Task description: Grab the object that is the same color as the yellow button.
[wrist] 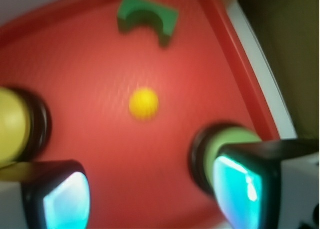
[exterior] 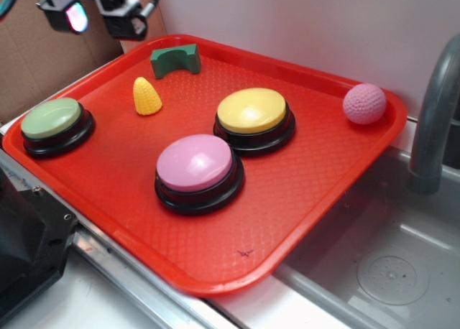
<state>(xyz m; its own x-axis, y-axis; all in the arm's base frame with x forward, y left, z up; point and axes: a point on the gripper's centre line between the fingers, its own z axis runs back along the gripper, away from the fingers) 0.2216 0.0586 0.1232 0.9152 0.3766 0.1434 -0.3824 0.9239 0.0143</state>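
Spread wide and empty at the wrist view's bottom edge, the gripper (wrist: 150,199) hovers high over the toy corn (wrist: 144,103) at mid-frame; descending off-centre could tip that cone toward the green block (wrist: 146,18).

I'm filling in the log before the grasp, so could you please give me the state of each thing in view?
gripper: open, raised above the tray, holding nothing
corn cob: upright on the tray, not grasped
yellow button: on the tray, untouched
pink button: untouched
green button: untouched
green arch block: lying near the far rim
pink knitted ball: against the rim
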